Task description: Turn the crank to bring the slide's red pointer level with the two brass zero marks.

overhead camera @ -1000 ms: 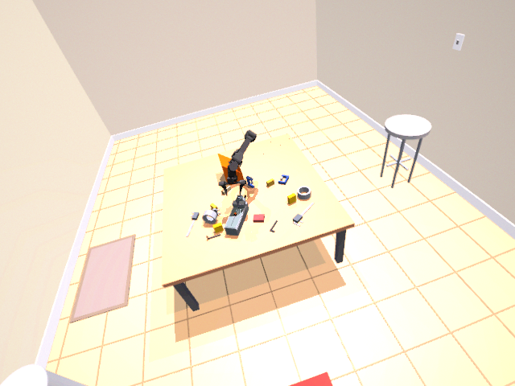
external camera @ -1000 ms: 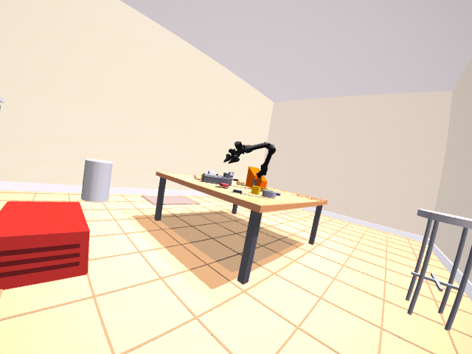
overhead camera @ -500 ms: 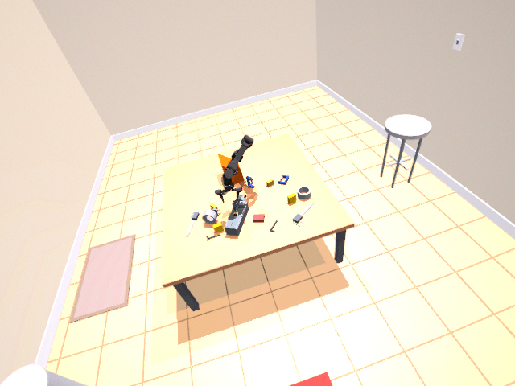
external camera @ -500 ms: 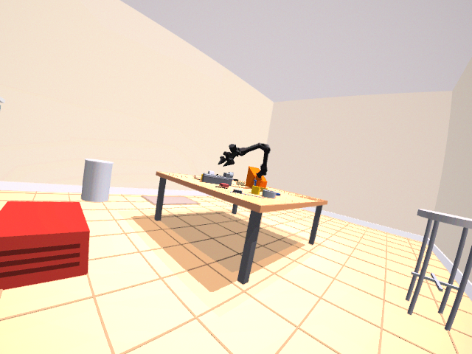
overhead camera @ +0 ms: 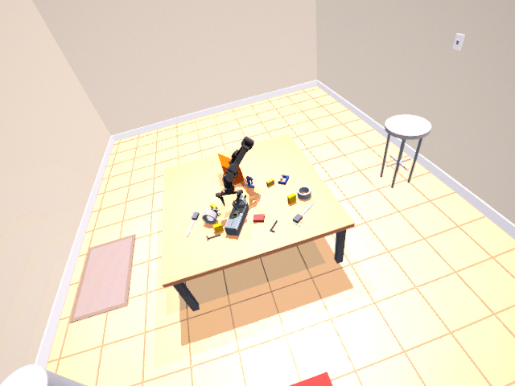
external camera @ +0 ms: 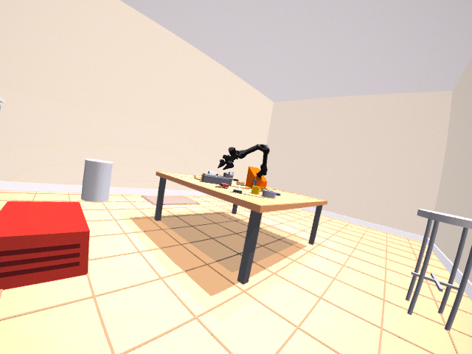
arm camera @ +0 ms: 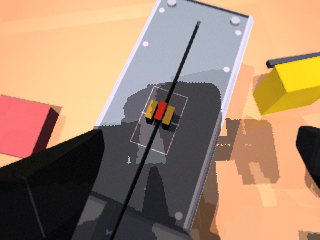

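Note:
The machine (overhead camera: 235,221) (external camera: 216,177) (arm camera: 210,75) is a long grey bed with a black slot down its middle, lying on the table (overhead camera: 290,153). In the wrist view the slide's red pointer (arm camera: 160,110) sits between the two brass zero marks (arm camera: 151,109) (arm camera: 169,114), in line with them. My gripper (overhead camera: 228,196) (external camera: 226,164) (arm camera: 197,137) is open and empty. It hangs above the machine's crank end (overhead camera: 240,203), clear of it. The crank handle itself does not show in the wrist view.
In the wrist view a yellow block (arm camera: 287,90) lies right of the machine and a red block (arm camera: 25,125) (overhead camera: 258,217) left of it. An orange wedge (overhead camera: 224,162), a tape roll (overhead camera: 303,192), clamps and small tools are scattered on the table. A stool (overhead camera: 406,125) stands to the right.

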Tool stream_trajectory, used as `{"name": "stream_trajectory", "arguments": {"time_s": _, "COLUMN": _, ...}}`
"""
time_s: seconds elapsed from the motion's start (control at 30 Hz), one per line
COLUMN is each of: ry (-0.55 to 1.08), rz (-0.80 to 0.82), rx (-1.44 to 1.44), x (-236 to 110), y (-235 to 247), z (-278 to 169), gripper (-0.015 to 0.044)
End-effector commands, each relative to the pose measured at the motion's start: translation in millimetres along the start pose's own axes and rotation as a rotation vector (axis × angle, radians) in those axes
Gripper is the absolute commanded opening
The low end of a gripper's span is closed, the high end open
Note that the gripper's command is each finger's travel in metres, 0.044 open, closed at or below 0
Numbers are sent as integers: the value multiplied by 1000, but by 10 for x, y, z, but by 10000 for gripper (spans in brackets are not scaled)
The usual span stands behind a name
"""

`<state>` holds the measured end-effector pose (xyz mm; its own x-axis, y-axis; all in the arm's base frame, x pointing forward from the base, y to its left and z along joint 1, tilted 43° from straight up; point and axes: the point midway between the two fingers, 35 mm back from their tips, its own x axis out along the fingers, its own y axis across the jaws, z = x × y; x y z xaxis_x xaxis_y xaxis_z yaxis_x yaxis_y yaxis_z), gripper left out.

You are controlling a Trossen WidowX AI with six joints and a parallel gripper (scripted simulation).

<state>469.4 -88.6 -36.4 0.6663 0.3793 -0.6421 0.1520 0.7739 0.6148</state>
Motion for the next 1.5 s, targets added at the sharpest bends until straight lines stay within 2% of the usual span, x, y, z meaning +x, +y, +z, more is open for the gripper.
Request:
{"name": "stream_trajectory", "arguments": {"time_s": 0.0, "ry": -2, "rz": -3, "rx": 2, "x": 1, "y": -2, "z": 2, "gripper": 440}}
{"name": "stream_trajectory", "arguments": {"time_s": 0.17, "ry": -1, "rz": -3, "rx": 2, "x": -39, "y": -7, "z": 46, "gripper": 440}}
{"name": "stream_trajectory", "arguments": {"time_s": 0.33, "ry": -1, "rz": -2, "rx": -2, "x": -365, "y": -35, "z": 349, "gripper": 440}}
{"name": "stream_trajectory", "arguments": {"time_s": 0.47, "ry": 0, "rz": -6, "rx": 6, "x": -434, "y": -8, "z": 376, "gripper": 440}}
{"name": "stream_trajectory", "arguments": {"time_s": 1.03, "ry": 2, "rz": -131, "rx": 194, "x": -944, "y": 606, "z": -74, "gripper": 440}}
{"name": "stream_trajectory", "arguments": {"time_s": 1.47, "ry": -20, "rz": -204, "rx": 306, "x": -1249, "y": 835, "z": -461, "gripper": 440}}
